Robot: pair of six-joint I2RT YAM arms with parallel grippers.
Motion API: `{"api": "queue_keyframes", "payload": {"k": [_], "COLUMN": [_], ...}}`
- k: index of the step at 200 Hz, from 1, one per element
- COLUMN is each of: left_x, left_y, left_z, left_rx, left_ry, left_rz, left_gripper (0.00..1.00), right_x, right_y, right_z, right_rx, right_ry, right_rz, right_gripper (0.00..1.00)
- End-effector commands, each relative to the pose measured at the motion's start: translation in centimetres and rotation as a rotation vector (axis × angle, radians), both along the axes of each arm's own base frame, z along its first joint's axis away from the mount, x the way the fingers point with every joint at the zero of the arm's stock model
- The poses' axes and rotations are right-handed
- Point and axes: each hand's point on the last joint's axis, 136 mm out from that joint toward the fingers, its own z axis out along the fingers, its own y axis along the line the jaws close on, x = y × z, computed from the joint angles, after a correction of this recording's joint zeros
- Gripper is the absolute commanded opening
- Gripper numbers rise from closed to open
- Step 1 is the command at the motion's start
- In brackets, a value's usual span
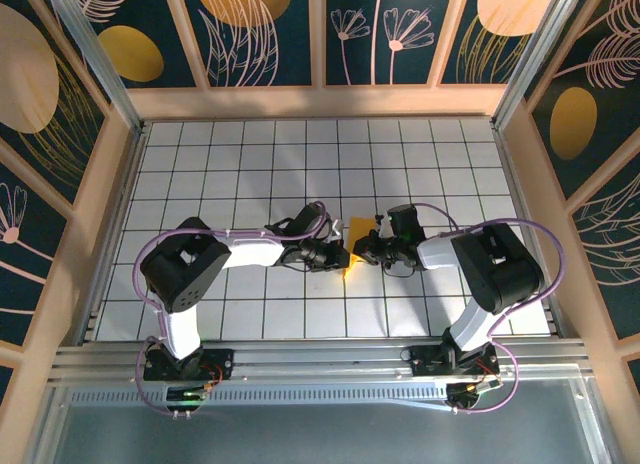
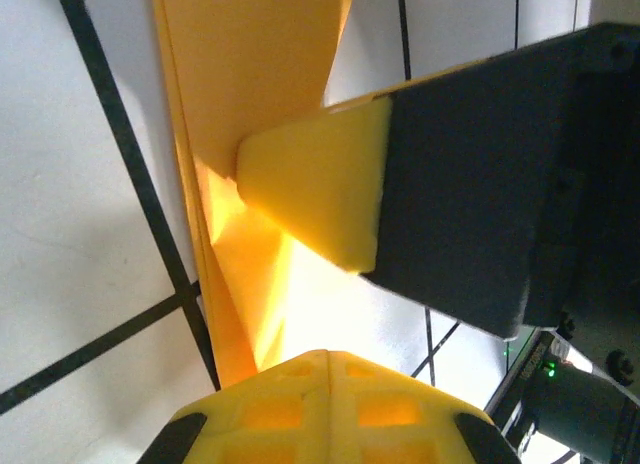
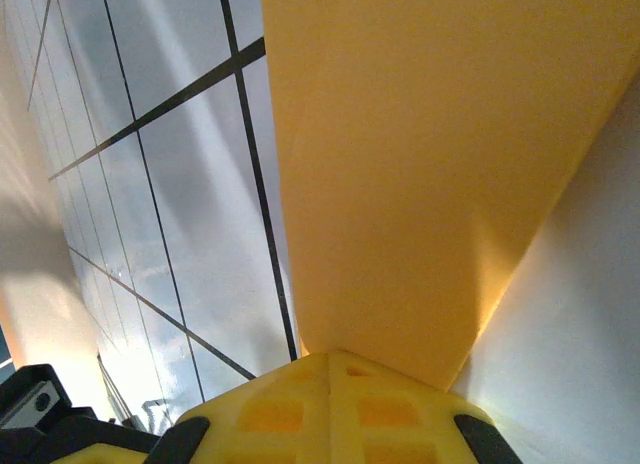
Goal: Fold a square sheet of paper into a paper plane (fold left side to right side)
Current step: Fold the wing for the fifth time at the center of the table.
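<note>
Left gripper [image 1: 339, 256], jaws fully closed, tip set against folded square sheet of paper [image 1: 357, 231] at centre of tiled floor [image 1: 250, 174], right gripper [image 1: 363, 250] likewise closed, fingertip [image 2: 315, 189] pressed on same paper, actual grasp not discernible.

A white worktop [image 1: 250, 164] ruled in black squares lies inside patterned walls [image 1: 270, 34]; both arms bend inward from their bases at the near edge; the left gripper [image 1: 337, 255] and right gripper [image 1: 364, 250] meet near the middle, almost touching, each closed on the folded orange-yellow paper [image 1: 358, 228] from its own side; the paper's lower tip shows just below them.
</note>
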Motion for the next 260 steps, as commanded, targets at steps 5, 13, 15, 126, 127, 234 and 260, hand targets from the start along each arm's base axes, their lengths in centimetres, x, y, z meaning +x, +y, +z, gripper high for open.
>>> {"api": "queue_keyframes", "payload": {"k": [5, 13, 15, 126, 127, 234, 260], "left_x": [-1.3, -1.4, -1.4, -1.8, -1.8, -1.4, -1.4], "left_y": [0.4, 0.3, 0.3, -0.2, -0.2, 0.4, 0.6], "left_z": [-0.8, -0.9, -0.9, -0.7, -0.8, -2.4, -2.5], "left_rx": [-0.001, -0.007, -0.009, -0.029, -0.029, 0.036, 0.044], "left_ry": [0.068, 0.072, 0.074, 0.066, 0.066, 0.052, 0.05], "left_rz": [-0.017, -0.023, -0.023, -0.051, -0.051, -0.028, -0.021], "left_gripper": [0.01, 0.01, 0.01, 0.0, 0.0, 0.0, 0.0], "right_x": [-1.5, -1.6, -1.5, -1.5, -1.5, -1.9, -1.8], "right_y": [-2.5, -2.5, -2.5, -2.8, -2.8, -3.1, -3.2], "right_z": [-3.8, -3.8, -3.8, -4.1, -4.1, -4.3, -4.3], "right_rx": [-0.135, -0.137, -0.137, -0.164, -0.164, -0.182, -0.186], "right_ry": [0.1, 0.101, 0.1, 0.104, 0.103, 0.108, 0.107], "right_rz": [-0.035, -0.033, -0.034, -0.029, -0.029, -0.025, -0.026], "right_gripper": [0.0, 0.0, 0.0, 0.0, 0.0, 0.0, 0.0]}}
